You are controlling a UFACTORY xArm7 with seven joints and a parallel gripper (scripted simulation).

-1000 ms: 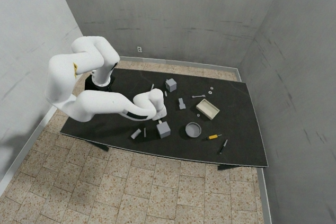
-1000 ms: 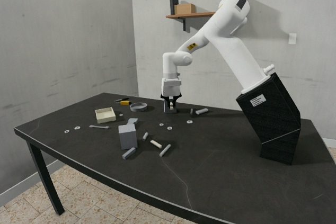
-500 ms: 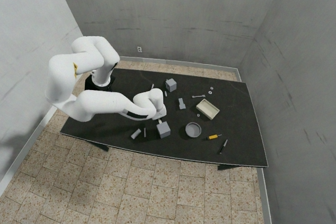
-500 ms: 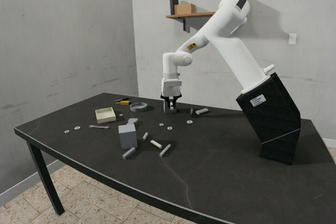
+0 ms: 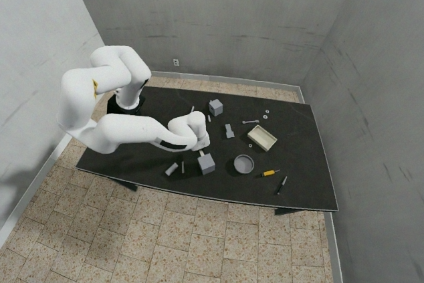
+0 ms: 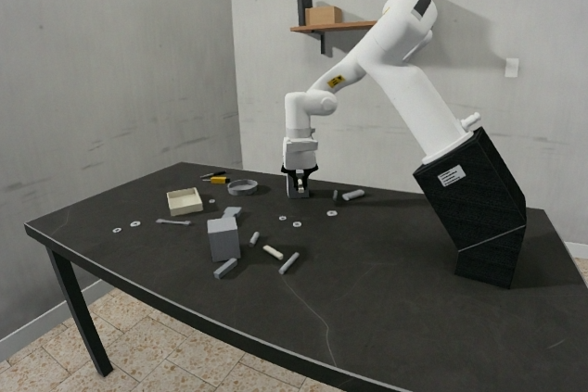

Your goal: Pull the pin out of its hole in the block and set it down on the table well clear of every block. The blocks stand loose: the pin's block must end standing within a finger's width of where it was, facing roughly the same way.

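A grey block (image 5: 206, 163) stands near the table's front edge; it also shows in the exterior view (image 6: 297, 190). A pale pin (image 5: 201, 152) sticks up from its top, and it shows between the fingers in the exterior view (image 6: 300, 183). My gripper (image 5: 200, 150) points straight down right above the block and is shut on the pin; it also shows in the exterior view (image 6: 299, 182). The pin's lower end seems to sit in the block still. A second grey block (image 5: 215, 107) stands farther back, and it shows in the exterior view (image 6: 223, 238).
Near the pin's block lie a short cylinder (image 5: 171, 168) and a thin rod (image 5: 182, 166). A round grey dish (image 5: 243, 164), a cream tray (image 5: 261, 137), a yellow tool (image 5: 269, 172), a dark pen (image 5: 281, 184), washers and small grey pieces are spread over the table. The robot's black base (image 6: 477, 209) stands at the table's end.
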